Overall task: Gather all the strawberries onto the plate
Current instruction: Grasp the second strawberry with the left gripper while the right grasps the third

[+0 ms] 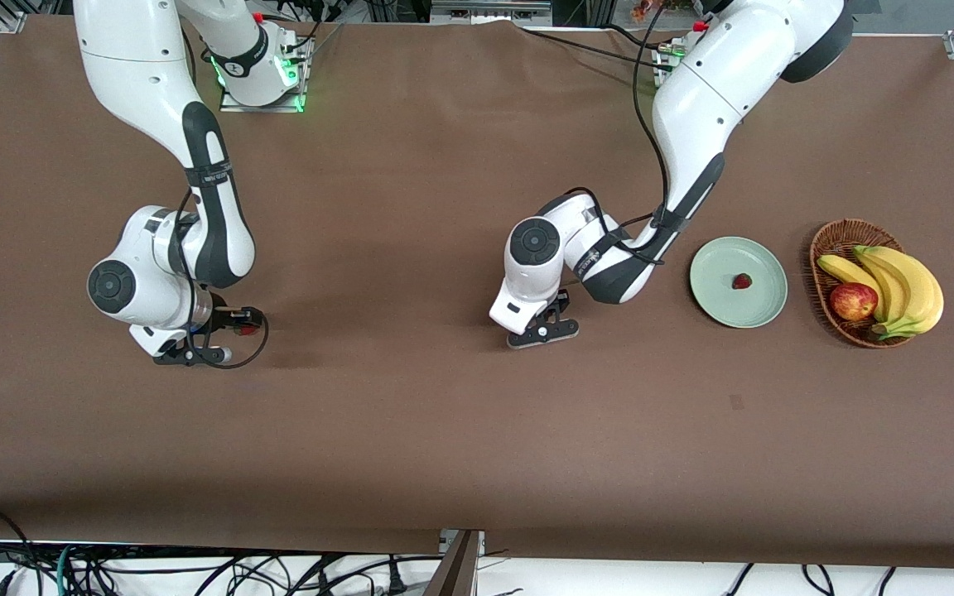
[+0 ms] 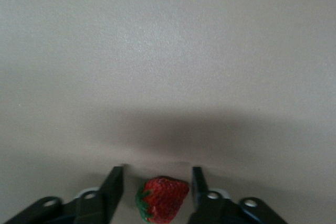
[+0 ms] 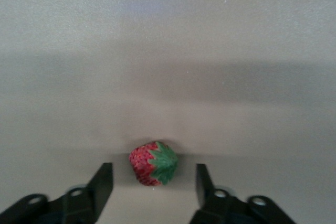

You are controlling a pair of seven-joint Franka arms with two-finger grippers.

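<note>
Strawberries, small and red with green leafy caps, number three. One strawberry point(image 1: 741, 281) already lies on the round pale mint-green plate point(image 1: 717, 298) beside the brown wicker basket point(image 1: 830, 239) of bananas point(image 1: 908, 285) and an apple point(image 1: 853, 301); two are left.

At mid-table the left gripper point(image 2: 157, 190) is down on the brown cloth, fingers point(image 2: 112, 187) spread either side of a second strawberry point(image 2: 161, 199) with gaps showing, not yet clamped. This berry lies on its side, cap toward one finger, long axis across the jaws.

Toward the right arm's end, the right gripper point(image 3: 154, 184) likewise straddles the third strawberry point(image 3: 153, 162), fingers apart from it. Its cap faces the wrist camera; its long axis is hard to judge.
</note>
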